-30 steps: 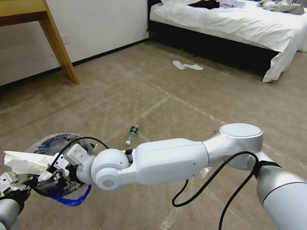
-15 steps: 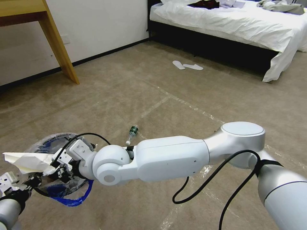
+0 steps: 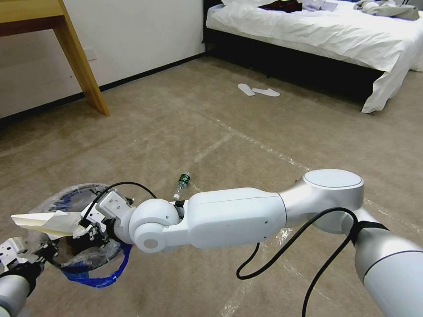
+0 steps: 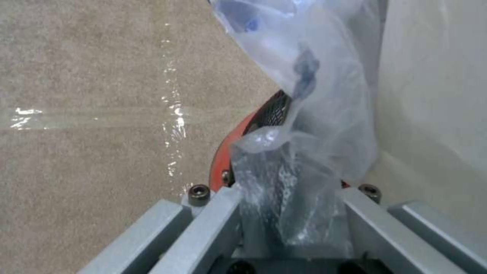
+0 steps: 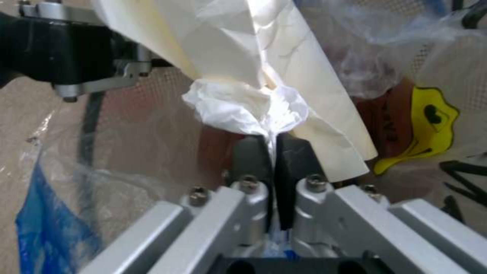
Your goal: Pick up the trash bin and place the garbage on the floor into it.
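Two pincers were at the trash bin (image 3: 83,259), low at the robot's left above the floor (image 3: 176,132). Right pincer (image 5: 272,152) was clamped tight on a crumpled white tissue (image 5: 243,106) with a cream paper sheet (image 3: 44,220), held over the bin's mouth. Left pincer (image 4: 289,213) gripped the bin's black rim and its clear plastic liner (image 4: 314,125). One green-labelled bottle (image 3: 182,182) lay on the carpet just beyond the right arm, beside a tape line. White slippers (image 3: 257,90) sat near the bed (image 3: 317,31).
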Tool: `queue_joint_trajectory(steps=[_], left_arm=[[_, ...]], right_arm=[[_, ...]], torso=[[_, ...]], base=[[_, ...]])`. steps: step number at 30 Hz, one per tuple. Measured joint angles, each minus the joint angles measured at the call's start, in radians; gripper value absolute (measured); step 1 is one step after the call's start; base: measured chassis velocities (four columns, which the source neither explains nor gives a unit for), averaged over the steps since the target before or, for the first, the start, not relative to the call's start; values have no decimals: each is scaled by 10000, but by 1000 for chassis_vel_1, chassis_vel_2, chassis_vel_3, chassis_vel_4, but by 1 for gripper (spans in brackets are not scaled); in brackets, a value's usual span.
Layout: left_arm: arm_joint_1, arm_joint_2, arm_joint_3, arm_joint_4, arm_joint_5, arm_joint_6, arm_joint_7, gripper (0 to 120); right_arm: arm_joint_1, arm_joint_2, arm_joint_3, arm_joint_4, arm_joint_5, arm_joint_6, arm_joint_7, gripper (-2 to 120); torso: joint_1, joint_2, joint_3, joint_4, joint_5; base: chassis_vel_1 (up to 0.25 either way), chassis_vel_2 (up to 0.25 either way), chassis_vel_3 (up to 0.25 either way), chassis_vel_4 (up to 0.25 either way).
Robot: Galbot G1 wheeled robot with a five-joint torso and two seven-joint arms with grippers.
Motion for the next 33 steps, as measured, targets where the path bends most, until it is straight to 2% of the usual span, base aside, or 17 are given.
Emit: queue_joint_trajectory(steps=[3, 6, 9, 11, 15, 17, 18, 21, 22, 23, 24, 26, 33], left_arm=[[2, 0, 0, 0, 1, 0, 0, 0], [-8, 29, -26, 17, -6, 0, 1, 0], [-18, 33, -26, 40, -6, 0, 1, 0], [-36, 15, -9, 55, -7, 0, 1, 0], [-46, -2, 17, 68, -8, 0, 2, 0], [-56, -16, 32, 87, -5, 0, 4, 0], [-56, -16, 32, 87, -5, 0, 4, 0], [-61, -4, 34, 163, 5, 0, 8, 0], [-61, -4, 34, 163, 5, 0, 8, 0], [-65, 8, 32, 182, 6, 0, 9, 0], [-65, 8, 32, 182, 6, 0, 9, 0], [-85, 26, 32, 199, 7, -2, 9, 0], [-34, 50, 51, 103, -23, -4, 7, 0]], right_arm=[[16, 2, 5, 0, 1, -23, 23, 10], [61, -84, 9, 127, 7, -117, 104, 28], [65, -124, 9, 171, 9, -133, 130, 33], [65, -186, 9, 197, 7, -142, 168, 45], [59, -219, 9, 198, -4, -143, 187, 54], [57, -279, 17, 211, -36, -140, 194, 67], [57, -279, 17, 211, -36, -140, 194, 67], [97, -400, 128, 358, -61, -128, 212, 82], [97, -400, 128, 358, -61, -128, 212, 82], [144, -469, 200, 442, -67, -122, 215, 88], [144, -469, 200, 442, -67, -122, 215, 88], [226, -622, 322, 559, -99, -84, 243, 98], [152, -514, 260, 277, -331, -80, 283, 100]], torso=[[0, 0, 0, 0, 0], [0, 0, 0, 0, 0], [0, 0, 0, 0, 0], [0, 0, 0, 0, 0], [0, 0, 0, 0, 0], [0, -1, 0, 0, 0], [0, -1, 0, 0, 0], [0, -1, 0, 0, 0], [0, -1, 0, 0, 0], [0, 0, 0, 0, 1], [0, 0, 0, 0, 1], [0, 0, 0, -1, 1], [0, 0, 0, 0, 1]], base=[[0, 0, 0, 0], [0, 0, 0, 0], [0, 0, 0, 0], [0, 0, 0, 0], [0, 0, 0, 0], [0, 0, 0, 0], [0, 0, 0, 0], [0, 0, 0, 0], [0, 0, 0, 0], [0, 0, 0, 0], [0, 0, 0, 0], [0, 0, 0, 0], [0, 0, 0, 0]])
